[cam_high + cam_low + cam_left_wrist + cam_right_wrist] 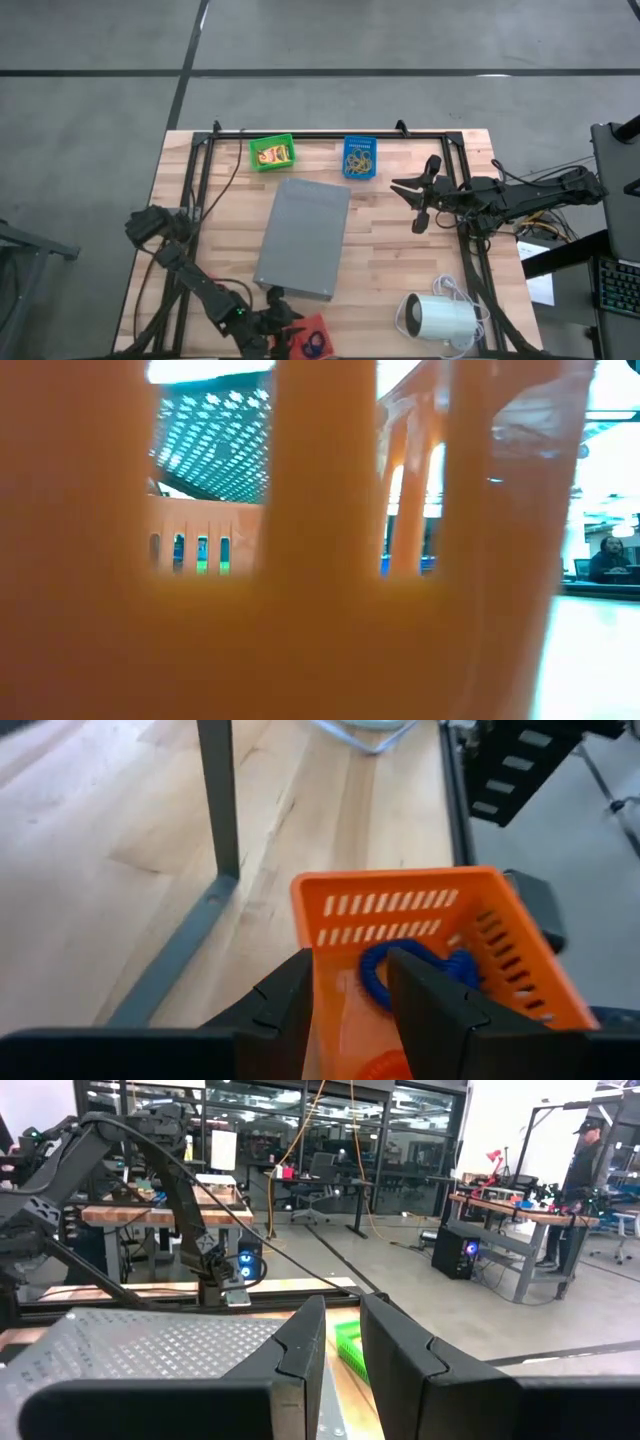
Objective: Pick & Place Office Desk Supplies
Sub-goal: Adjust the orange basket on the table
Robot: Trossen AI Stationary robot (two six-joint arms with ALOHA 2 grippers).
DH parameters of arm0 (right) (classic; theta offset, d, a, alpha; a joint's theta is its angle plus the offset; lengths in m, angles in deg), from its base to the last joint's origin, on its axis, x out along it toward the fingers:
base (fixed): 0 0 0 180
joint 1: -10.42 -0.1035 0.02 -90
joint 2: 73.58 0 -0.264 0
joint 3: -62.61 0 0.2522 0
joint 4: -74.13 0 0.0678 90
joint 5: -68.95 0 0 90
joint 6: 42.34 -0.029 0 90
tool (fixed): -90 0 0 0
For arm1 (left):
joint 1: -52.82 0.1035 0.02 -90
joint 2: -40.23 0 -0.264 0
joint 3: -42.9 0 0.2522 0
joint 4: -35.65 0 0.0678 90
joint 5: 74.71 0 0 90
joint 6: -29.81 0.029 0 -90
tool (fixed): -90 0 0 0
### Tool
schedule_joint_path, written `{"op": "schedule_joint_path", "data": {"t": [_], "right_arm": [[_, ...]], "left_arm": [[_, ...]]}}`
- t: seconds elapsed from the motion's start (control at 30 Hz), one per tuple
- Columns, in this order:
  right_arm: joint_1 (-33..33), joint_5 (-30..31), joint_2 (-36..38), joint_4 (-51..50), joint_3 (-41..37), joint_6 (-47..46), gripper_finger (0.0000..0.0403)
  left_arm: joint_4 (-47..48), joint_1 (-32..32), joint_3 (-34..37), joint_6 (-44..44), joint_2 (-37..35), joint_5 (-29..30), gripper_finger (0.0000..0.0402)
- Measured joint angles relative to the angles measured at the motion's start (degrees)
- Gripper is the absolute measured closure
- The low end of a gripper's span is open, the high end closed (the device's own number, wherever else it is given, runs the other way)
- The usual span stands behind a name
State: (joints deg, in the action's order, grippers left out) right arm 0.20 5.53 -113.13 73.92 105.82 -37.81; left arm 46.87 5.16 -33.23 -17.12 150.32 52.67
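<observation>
Orange plastic from the orange basket filled nearly the whole low view, so that camera was pretty much useless, just a glimpse of the grey perforated slab through the slots. From above, that slab sat mid-table, with a green bin of crayon boxes and a blue bin of rubber bands at the far edge. The left wrist view showed inside the basket: blue rubber rings lay right behind the left gripper, whose fingers stood slightly apart over the basket's near wall, possibly pinching it. The right gripper hovered by the blue bin, fingers a narrow gap apart, holding nothing. The basket was at the bottom edge of the high view.
</observation>
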Motion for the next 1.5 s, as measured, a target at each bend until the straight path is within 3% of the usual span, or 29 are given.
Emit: {"op": "schedule_joint_path", "data": {"t": [0.47,0.93,1.5], "right_arm": [[0.0,0.0,0.0,0.0,0.0,0.0,0.0339],[0.0,0.0,0.0,0.0,0.0,0.0,0.0339],[0.0,0.0,0.0,0.0,0.0,0.0,0.0339]], "left_arm": [[-0.5,4.5,0.0,0.8,0.4,-11.1,0.0266],[-7.6,3.8,0.1,7.9,0.4,-11.4,0.0266],[-1.1,3.9,0.1,-18.3,0.3,-11.9,0.0266]]}}
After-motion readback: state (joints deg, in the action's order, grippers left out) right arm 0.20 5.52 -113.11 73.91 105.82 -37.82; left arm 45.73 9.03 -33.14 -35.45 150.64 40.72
